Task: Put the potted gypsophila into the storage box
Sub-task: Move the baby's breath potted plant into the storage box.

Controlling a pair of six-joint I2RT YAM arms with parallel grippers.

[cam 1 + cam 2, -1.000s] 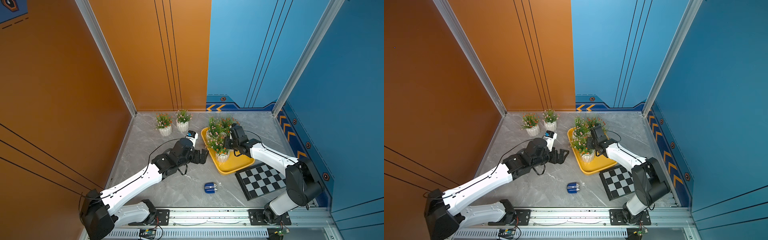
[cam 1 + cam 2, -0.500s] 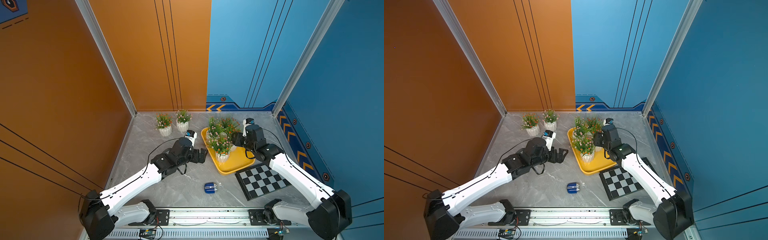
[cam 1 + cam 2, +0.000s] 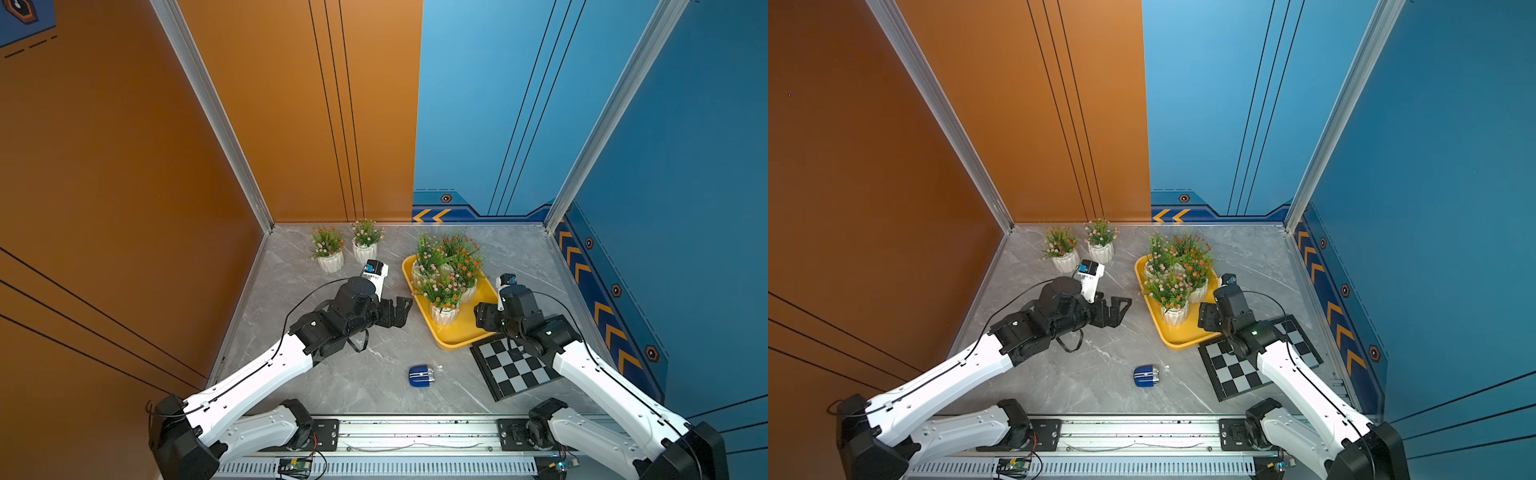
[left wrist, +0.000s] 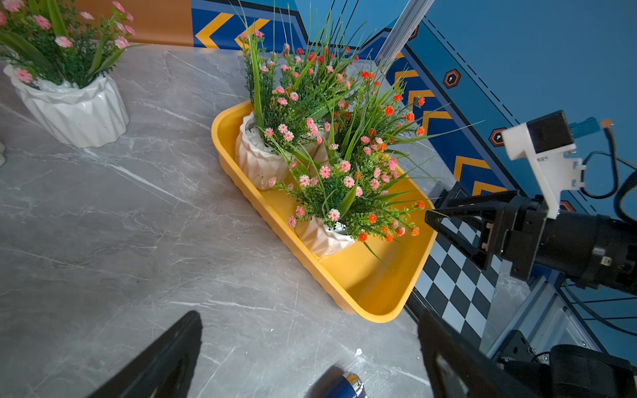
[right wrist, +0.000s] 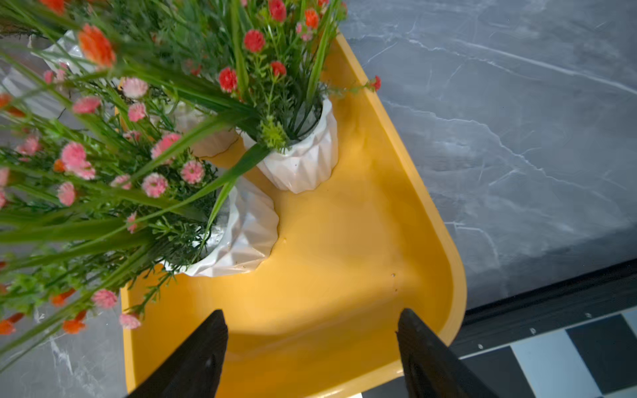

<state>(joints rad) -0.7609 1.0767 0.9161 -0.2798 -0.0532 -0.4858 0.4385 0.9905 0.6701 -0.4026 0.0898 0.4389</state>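
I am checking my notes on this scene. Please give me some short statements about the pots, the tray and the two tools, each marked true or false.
1. Two flower pots stand on the table, outside the yellow tray. True.
2. The right tool holds a pot. False: it is open and empty, at the tray's near end.
3. The blue object lies in the tray. False: it lies on the table, apart from the tray.
4. The checkered board lies beside the tray. True.
5. The left tool is open. True.
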